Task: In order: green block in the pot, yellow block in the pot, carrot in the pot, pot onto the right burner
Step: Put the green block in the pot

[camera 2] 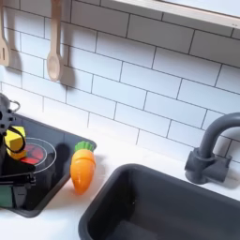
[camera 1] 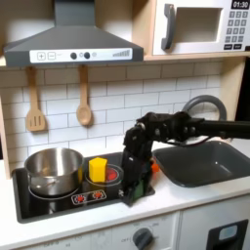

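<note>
Where the black cooktop [camera 1: 59, 200] meets the white table [camera 1: 186, 200], the gripper [camera 1: 133, 191] hangs low at the cooktop's right edge in the first exterior view; its fingers are wide apart, with a green sponge between them. The yellow block [camera 1: 98, 169] stands on the red burner [camera 1: 109, 176] just beside the arm [camera 1: 176, 127], on the first exterior view's left of it. The pot [camera 1: 54, 168] sits on the cooktop's left side in the first exterior view, apart from the yellow block; its contents cannot be made out. In the second exterior view, the carrot [camera 2: 82, 169] lies on the table between the cooktop and the dark sink [camera 2: 159, 202], leafy end pointing toward the tiled wall [camera 2: 141, 75]. A grey faucet [camera 2: 211, 150] rises behind the sink. Farthest back, 2 wooden utensils [camera 1: 84, 98] hang on the wall under the range hood [camera 1: 73, 39], with a microwave [camera 1: 205, 27] to the first exterior view's right.
</note>
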